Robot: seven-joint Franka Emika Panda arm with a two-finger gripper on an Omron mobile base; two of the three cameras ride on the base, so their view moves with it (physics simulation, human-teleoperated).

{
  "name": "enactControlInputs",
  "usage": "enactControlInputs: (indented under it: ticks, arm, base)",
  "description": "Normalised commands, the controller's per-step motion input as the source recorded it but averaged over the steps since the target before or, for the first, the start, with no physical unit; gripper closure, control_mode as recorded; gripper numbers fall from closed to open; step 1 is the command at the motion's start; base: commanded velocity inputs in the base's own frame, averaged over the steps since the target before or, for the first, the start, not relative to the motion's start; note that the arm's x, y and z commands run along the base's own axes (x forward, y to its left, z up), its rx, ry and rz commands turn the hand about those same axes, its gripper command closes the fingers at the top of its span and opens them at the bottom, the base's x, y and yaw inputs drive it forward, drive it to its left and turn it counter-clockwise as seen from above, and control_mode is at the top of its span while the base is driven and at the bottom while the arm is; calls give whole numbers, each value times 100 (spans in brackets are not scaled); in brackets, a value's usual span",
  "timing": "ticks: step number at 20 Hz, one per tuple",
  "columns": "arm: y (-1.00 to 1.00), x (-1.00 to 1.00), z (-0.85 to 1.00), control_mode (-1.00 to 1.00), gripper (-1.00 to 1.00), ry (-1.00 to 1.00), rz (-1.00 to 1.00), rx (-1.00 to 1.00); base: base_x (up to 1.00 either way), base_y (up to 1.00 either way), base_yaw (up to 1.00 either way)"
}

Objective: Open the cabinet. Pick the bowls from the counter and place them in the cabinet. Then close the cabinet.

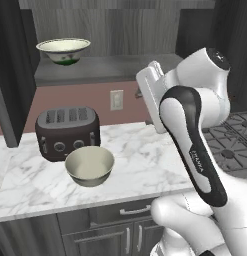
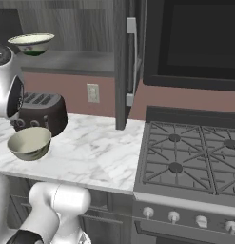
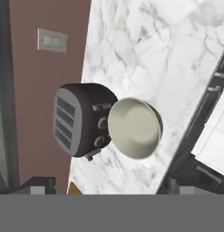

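Observation:
The cabinet (image 1: 110, 65) stands open, its doors swung out to both sides (image 2: 121, 62). On its shelf sits the smaller whitish bowl with a green mark (image 1: 63, 50) (image 2: 31, 43). The larger beige bowl (image 1: 90, 165) (image 2: 29, 142) (image 3: 134, 128) rests upright on the marble counter (image 1: 150, 160) (image 2: 90, 152), right in front of the toaster. My gripper (image 3: 111, 186) hangs high above the counter, looking down on this bowl. Its fingers are spread wide with nothing between them.
A dark toaster (image 1: 67, 131) (image 2: 43, 113) (image 3: 79, 118) stands behind the larger bowl, touching or nearly touching it. A wall outlet (image 1: 116, 100) is on the backsplash. The gas stove (image 2: 185, 162) lies to the right, a microwave (image 2: 195, 43) above it. My arm (image 1: 195, 145) rises over the counter's right part.

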Motion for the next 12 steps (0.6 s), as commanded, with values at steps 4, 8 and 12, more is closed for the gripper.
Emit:
enactControlInputs:
  ticks: [4,8,12]
  arm:
    - [0,-63,-21,-100,-100,0,1,0]
    - [0,-23,-23,-100,-100,-9,21,-8]
    - [-3,-1,-2,-100,-100,-24,38,-17]
  base:
    - [0,0,0]
    - [0,0,0]
    - [0,0,0]
